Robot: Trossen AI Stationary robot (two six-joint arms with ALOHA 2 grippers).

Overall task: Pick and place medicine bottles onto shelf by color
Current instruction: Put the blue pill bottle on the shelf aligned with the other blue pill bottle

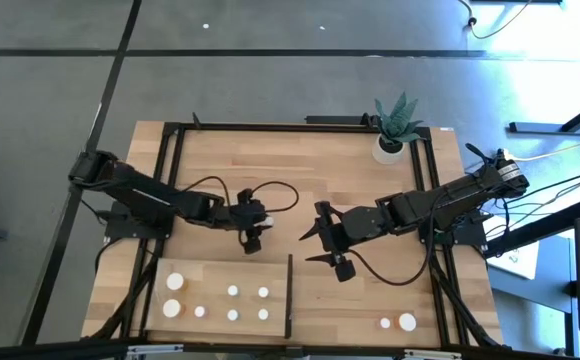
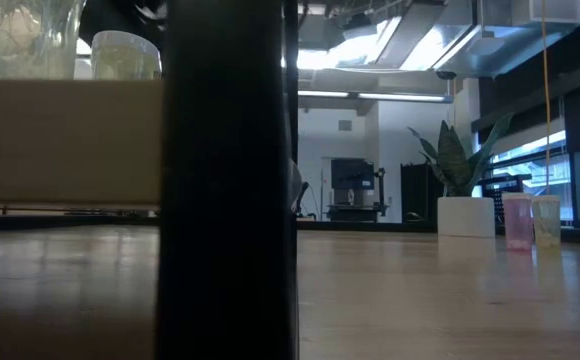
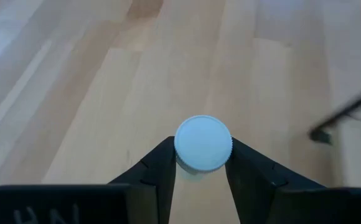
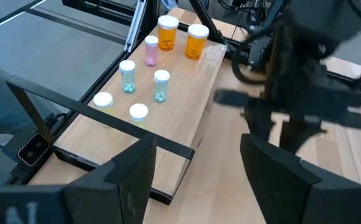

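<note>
High view: the shelf (image 1: pixel 220 300) lies at the table's near edge, its black strip (image 1: pixel 289 296) on the side toward the right arm. Seven white caps sit on it: two large bottles (image 1: pixel 174 282) at the end far from the strip, five small ones (image 1: pixel 248 303) nearer the strip. Two more bottles (image 1: pixel 398 322) stand well apart from the shelf, past the strip, near the right arm's side of the table. The left gripper (image 1: pixel 253 240) hangs just beyond the shelf's far long edge, a white cap showing at its tip. The right gripper (image 1: pixel 332 250) hovers beyond the strip, fingers spread and holding nothing. A potted plant (image 1: pixel 394 128) stands at the far corner, well away from the shelf.

Low view: a black upright (image 2: pixel 228 180) fills the middle. Left of it runs the shelf's pale edge with a clear bottle (image 2: pixel 125 55) on top. Far right of it stand the plant's white pot (image 2: pixel 466 216), a pink bottle (image 2: pixel 517 221) and a pale greenish one (image 2: pixel 546 221) side by side.

Left wrist view: the two fingers (image 3: pixel 157 177) pinch a bottle (image 3: pixel 203 143) by its sides under a round white cap, above bare wood.

Right wrist view: wide-apart fingers (image 4: pixel 128 174) frame the shelf, which carries two orange bottles (image 4: pixel 196 41), a pink one (image 4: pixel 150 51), two clear ones with green pills (image 4: pixel 160 86) and two more white-capped ones (image 4: pixel 138 112). The left gripper hangs beside the shelf.
</note>
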